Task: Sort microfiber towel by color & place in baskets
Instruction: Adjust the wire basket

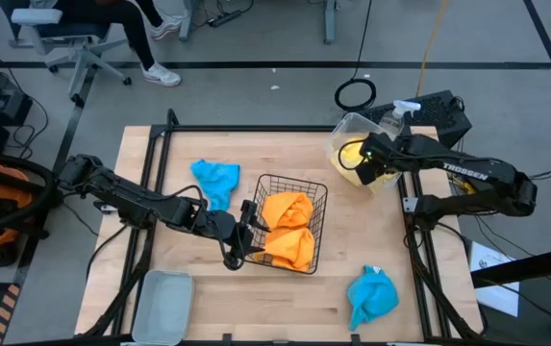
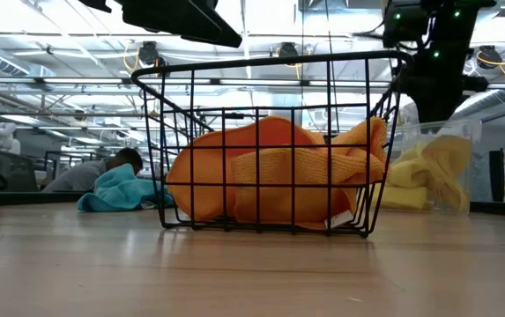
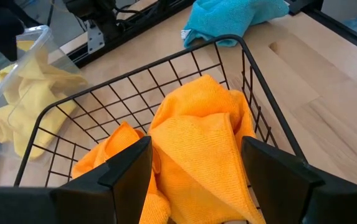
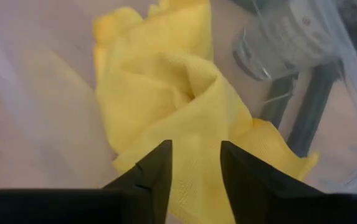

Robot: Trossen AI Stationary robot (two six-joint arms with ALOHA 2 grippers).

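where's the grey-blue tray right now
In the high view the grey-blue tray sits at the table's front left corner, near the left arm's side, with nothing in it, diagonally away from the black wire basket.

We see the black wire basket [image 2: 270, 145] standing on the wooden surface [image 2: 234, 273], holding 2 orange towels [image 2: 270, 172]. Beyond it lies a teal towel [image 2: 120, 191], and yellow cloth [image 2: 428, 172] fills the clear tub [image 2: 464, 167] beneath a dark arm [image 2: 433, 53].
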